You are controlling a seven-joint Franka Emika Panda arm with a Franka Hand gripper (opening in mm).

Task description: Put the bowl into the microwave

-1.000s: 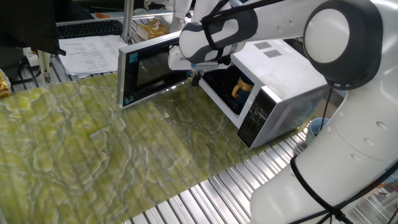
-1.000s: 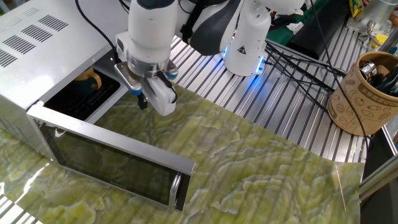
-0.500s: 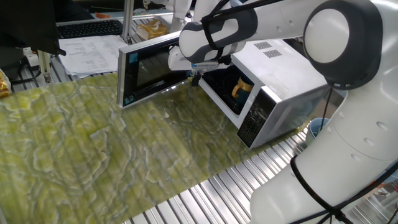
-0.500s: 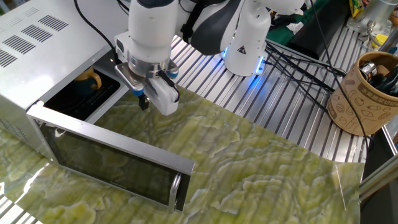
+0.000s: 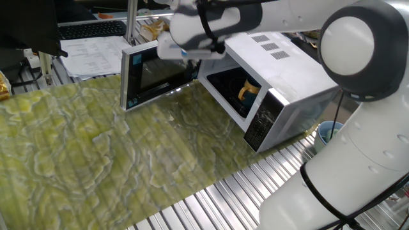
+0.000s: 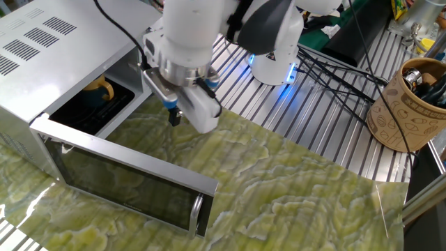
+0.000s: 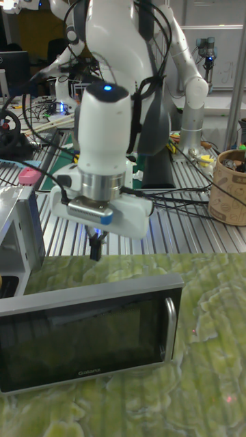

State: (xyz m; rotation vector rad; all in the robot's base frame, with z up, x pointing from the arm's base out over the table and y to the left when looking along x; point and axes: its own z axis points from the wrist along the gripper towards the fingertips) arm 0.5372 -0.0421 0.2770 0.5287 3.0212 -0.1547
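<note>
with the bowl placed, the step in hand looks like clearing away: the robot's two-finger gripper (image 6: 175, 117), fingers together and empty, hangs near the open silver-framed glass door (image 6: 125, 183), which it should avoid. the small teal-blue bowl with a yellow handle (image 5: 248, 91) sits upright inside the boxy white microwave (image 5: 295, 76).

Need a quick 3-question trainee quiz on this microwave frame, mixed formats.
1. True or false: the bowl sits inside the microwave.
2. The microwave door is: A) shut B) swung open C) removed.
3. Fill in: the gripper holds ____.

Key: 1 true. 2 B. 3 nothing; it hangs over the green mat, outside the cavity, fingers close together with nothing between them.
</note>
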